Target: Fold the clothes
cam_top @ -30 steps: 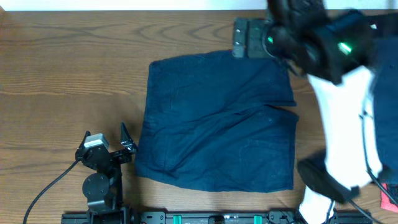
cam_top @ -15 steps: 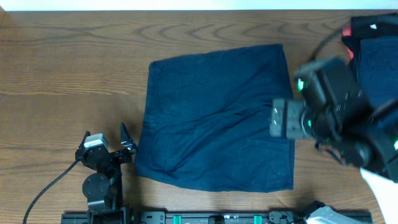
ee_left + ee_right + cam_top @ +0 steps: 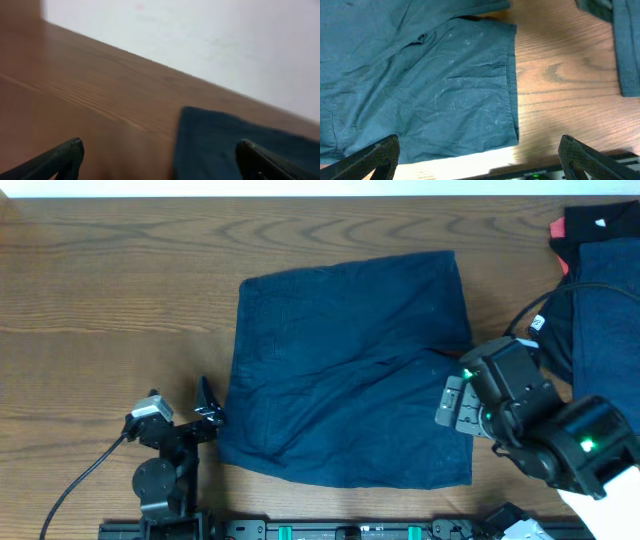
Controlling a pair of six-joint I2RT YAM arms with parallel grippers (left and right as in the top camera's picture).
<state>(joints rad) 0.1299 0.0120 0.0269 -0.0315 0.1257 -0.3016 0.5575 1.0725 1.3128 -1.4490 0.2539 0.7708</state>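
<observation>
The left fingers (image 3: pixel 160 146) are spread wide with nothing between them, well above the wooden tabletop (image 3: pixel 100 290). Ahead of them, toward the right-hand finger, lies the far left corner of a folded navy garment (image 3: pixel 350 370). The cloth itself is apart from both fingertips. This garment lies flat in the middle of the tabletop as a rough rectangle, with soft creases across it.

The right fingers (image 3: pixel 479 145) are also spread wide and grip nothing. They hang above the right side of the same garment. Its hemmed edge runs away from them between the two fingertips, with cloth below the left finger and bare wood below the right one.

Beyond the right fingers and off to their right, well apart from the folded garment, more clothes lie bunched at the far corner. There is a second navy piece (image 3: pixel 605 290) with a small white label (image 3: pixel 537 323) at its edge, a black piece (image 3: pixel 600 225) behind it, and a bit of red cloth (image 3: pixel 557 230) beside that.
</observation>
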